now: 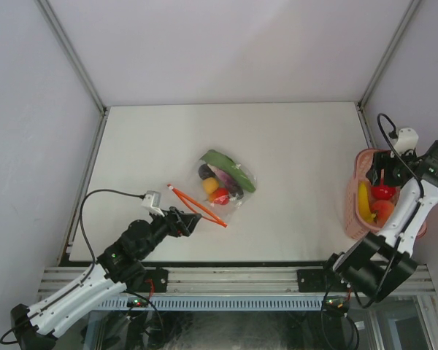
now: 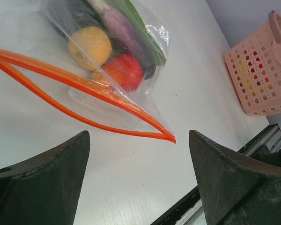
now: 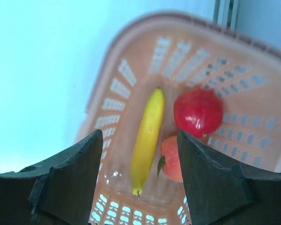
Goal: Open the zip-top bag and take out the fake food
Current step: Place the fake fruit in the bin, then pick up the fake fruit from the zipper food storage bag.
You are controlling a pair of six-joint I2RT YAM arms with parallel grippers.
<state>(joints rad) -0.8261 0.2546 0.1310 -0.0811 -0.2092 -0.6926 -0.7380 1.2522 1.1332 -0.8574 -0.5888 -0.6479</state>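
On the table, near centre, I find the zip-top bag lying mouth agape, fake food inside. Left gripper spread wide beside its orange strip, empty. Right gripper parted above the pink basket, empty.

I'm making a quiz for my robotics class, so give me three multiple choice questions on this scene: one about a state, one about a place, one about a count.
1. The zip-top bag has its mouth: A zipped shut; B open; C folded under.
2. The banana lies: A in the zip-top bag; B loose beside it; C in the pink basket.
3. Toy foods visible in the pink basket: A three; B one; C five.
Answers: 1 B, the two halves of the orange zip strip stand apart. 2 C, the right wrist view shows it on the basket's floor. 3 A, the banana, a red fruit and an orange fruit.
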